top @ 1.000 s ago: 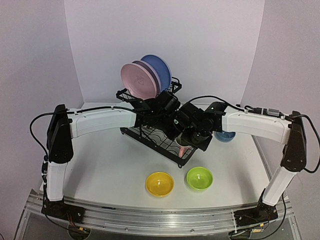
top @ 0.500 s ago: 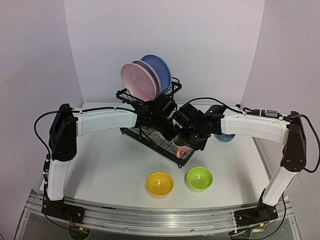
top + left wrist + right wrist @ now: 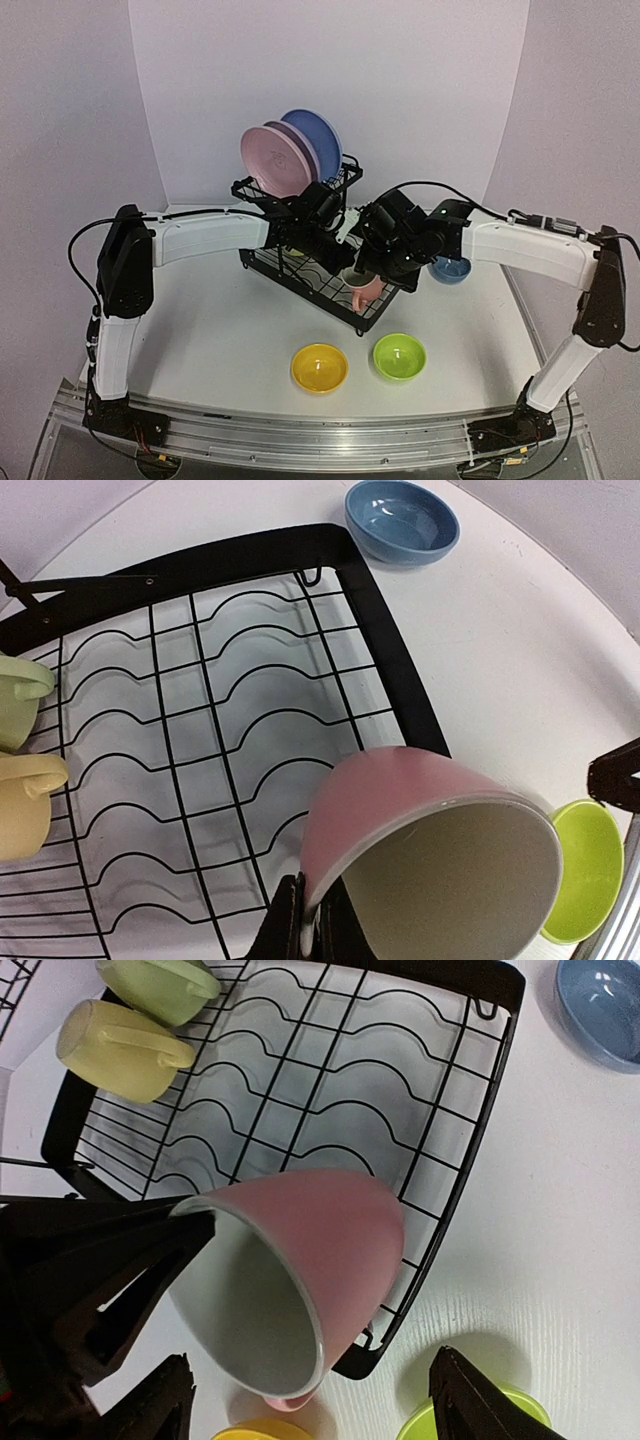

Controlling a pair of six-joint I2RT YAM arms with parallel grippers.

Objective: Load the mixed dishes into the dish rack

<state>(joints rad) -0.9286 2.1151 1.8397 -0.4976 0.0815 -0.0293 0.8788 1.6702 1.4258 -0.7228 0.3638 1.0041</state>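
The pink ceramic mug (image 3: 400, 790) is clamped by the left gripper (image 3: 308, 922) above the black wire dish rack (image 3: 398, 675); the right gripper (image 3: 310, 1390) is seen open.

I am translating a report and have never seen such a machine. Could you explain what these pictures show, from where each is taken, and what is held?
These are two robot arms fixed at the near edge of a table. The wide picture comes from a camera above and behind them; the other two come from a camera on each wrist, looking past its own fingers. A black wire dish rack stands on the table. Three plates stand upright at its back; a green mug and a yellow mug lie on its lower tray. A yellow bowl, a lime bowl and a blue bowl sit on the table. The left hand pinches the rim of a pink mug over the rack's edge. The right hand is open, close to the mug.
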